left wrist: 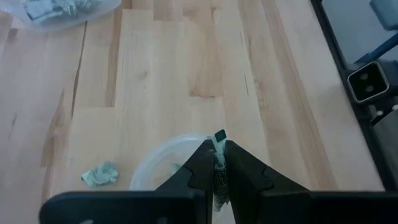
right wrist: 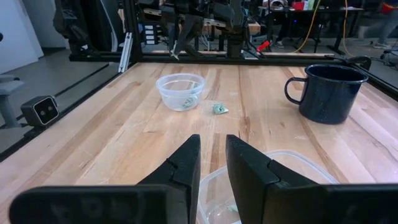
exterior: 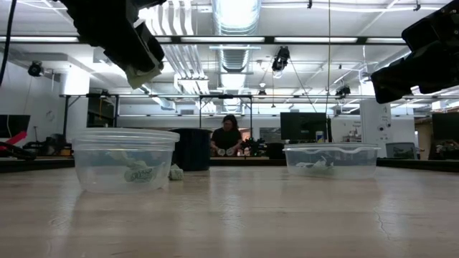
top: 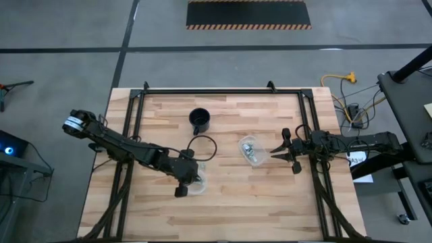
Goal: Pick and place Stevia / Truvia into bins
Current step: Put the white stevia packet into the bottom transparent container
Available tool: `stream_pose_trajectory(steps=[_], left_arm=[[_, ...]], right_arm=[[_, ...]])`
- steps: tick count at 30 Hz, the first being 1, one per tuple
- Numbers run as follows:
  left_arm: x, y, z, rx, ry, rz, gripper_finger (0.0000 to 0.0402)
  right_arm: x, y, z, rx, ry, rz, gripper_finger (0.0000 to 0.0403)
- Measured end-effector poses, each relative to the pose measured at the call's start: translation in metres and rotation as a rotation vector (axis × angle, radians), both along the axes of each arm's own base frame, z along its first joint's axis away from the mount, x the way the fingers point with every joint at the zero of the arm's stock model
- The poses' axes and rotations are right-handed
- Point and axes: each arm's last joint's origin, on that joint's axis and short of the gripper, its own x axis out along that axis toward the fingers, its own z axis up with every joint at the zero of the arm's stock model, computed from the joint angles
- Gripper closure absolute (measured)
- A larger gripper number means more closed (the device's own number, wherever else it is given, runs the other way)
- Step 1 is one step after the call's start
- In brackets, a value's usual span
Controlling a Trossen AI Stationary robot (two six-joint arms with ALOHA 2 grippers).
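— Left gripper [left wrist: 219, 163]: what is it doing?
— Pinching a sachet [left wrist: 219, 138] between closed fingers, hovering above the round bin [top: 196, 183], which is already holding sachets.
— Others?
— One crumpled sachet [left wrist: 100, 175] is lying on the table [top: 229, 202] beside that bin; more are sitting in the oblong bin [top: 251, 150].
— Right gripper [right wrist: 212, 163]?
— Waiting near the oblong bin, fingers slightly parted, holding nothing.

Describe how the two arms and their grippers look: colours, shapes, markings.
Both arms are slim, dark and jointed. The left arm has a white-banded joint near its base. The left gripper and the right gripper each end in two black, wedge-shaped fingers tapering forward. No markings are legible.
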Motion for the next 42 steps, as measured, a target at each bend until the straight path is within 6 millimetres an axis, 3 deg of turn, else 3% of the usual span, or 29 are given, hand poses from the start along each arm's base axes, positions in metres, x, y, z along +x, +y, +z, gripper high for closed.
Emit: stream_pose_trajectory(steps=[5, 15, 20, 42], left_arm=[[0.000, 0.000, 0.000, -0.102, 0.028, 0.091, 0.0347], [0.000, -0.002, -0.001, -0.149, 0.040, 0.050, 0.0178], [0.000, -0.003, -0.001, -0.151, 0.041, 0.048, 0.0122], [0.019, -0.009, 0.006, -0.196, -0.182, 0.042, 0.0107]], right_arm=[[0.000, 0.000, 0.000, 0.000, 0.000, 0.000, 0.0335], [0.000, 0.000, 0.000, -0.002, 0.000, 0.000, 0.0335], [0.000, 0.000, 0.000, -0.002, 0.000, 0.000, 0.0335], [0.000, 0.000, 0.000, -0.002, 0.000, 0.000, 0.0335]])
